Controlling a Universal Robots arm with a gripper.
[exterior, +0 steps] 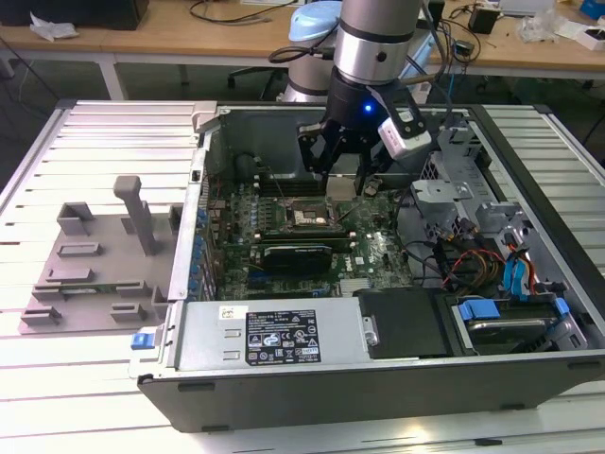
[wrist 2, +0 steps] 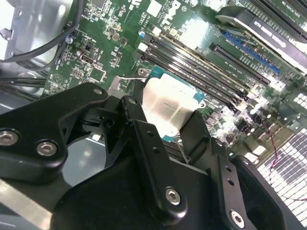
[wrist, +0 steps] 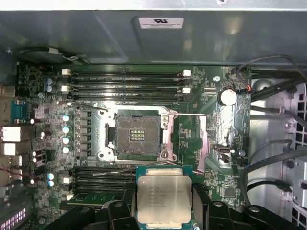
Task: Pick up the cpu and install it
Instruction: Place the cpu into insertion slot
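The gripper (exterior: 346,168) has its jaws closed partway on the cpu (wrist: 164,199), fingers (wrist: 122,211) pinching two opposite edges, and the silver top faces the first wrist view. The chip hangs clear above the motherboard (exterior: 378,251), touching nothing. In the exterior view it sits at about one o'clock from the bare socket (exterior: 307,216), inside the computer case (exterior: 378,378). The grey fixture tray (exterior: 95,274) lies out at nine o'clock. I'd call this the carry-over stage: picked up, not yet seated. Seating looks to call for centring over the socket, edges squared and the chip level.
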